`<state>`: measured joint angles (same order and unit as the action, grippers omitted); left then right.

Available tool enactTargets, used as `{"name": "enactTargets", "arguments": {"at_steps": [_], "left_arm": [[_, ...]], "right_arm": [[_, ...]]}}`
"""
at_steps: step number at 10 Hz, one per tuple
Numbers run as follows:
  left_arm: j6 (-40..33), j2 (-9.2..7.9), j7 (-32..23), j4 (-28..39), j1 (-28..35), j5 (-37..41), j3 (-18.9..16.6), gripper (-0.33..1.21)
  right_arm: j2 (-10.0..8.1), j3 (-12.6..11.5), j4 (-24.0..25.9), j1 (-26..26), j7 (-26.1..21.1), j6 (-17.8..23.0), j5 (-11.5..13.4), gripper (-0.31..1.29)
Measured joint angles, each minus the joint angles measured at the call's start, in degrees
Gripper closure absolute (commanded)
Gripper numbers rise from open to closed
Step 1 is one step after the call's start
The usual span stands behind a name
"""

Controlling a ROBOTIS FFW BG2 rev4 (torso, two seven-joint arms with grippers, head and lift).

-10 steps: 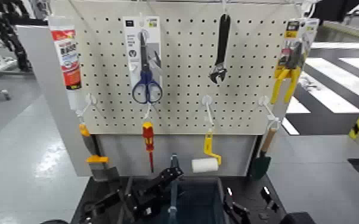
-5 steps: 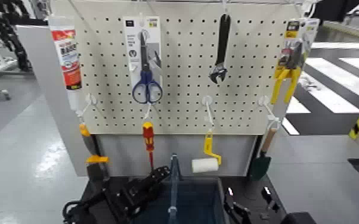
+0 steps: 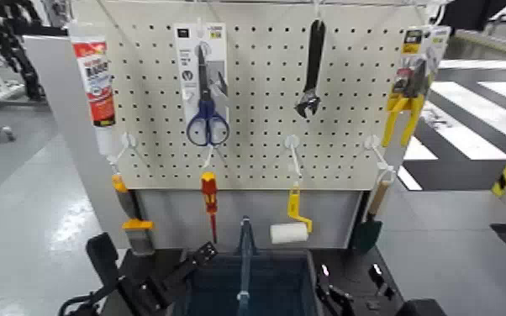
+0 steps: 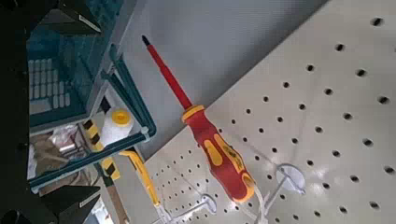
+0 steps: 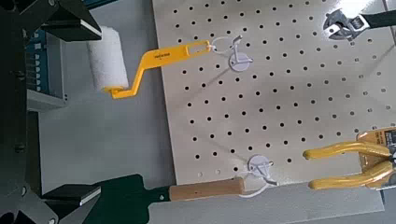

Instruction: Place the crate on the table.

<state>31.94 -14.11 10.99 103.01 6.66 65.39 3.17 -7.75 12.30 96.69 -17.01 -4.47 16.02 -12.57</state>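
At head and right wrist: pliers (image 5: 350, 163) unobstructed.

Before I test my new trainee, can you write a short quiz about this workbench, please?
1. True or false: in the head view, the scissors hang on the pegboard to the left of the wrench.
2. What colour is the handle of the paint roller? A) yellow B) green C) red
3. On what does the crate stand?

Key:
1. True.
2. A.
3. On the table, below the pegboard, between the left gripper and the right gripper.
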Motion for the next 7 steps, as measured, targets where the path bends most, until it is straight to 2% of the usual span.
{"name": "enactTargets", "arguments": {"at_steps": [2, 4, 7], "left_arm": [[-7.43, -0.06, 2.19, 2.34, 3.02, -9.80, 0.02, 0.08], [-15.02, 0.81, 1.82, 4.77, 6.08, -22.20, -0.80, 0.08], [-24.99, 3.58, -0.63, 7.09, 10.26, -40.98, -1.89, 0.09]], "right_arm": [[0.01, -0.10, 0.19, -0.05, 0.00, -0.03, 0.00, 0.14], [0.02, -0.30, 0.44, -0.22, -0.01, -0.03, 0.07, 0.15], [0.25, -0.65, 0.93, -0.70, -0.01, 0.13, 0.20, 0.15]]}}
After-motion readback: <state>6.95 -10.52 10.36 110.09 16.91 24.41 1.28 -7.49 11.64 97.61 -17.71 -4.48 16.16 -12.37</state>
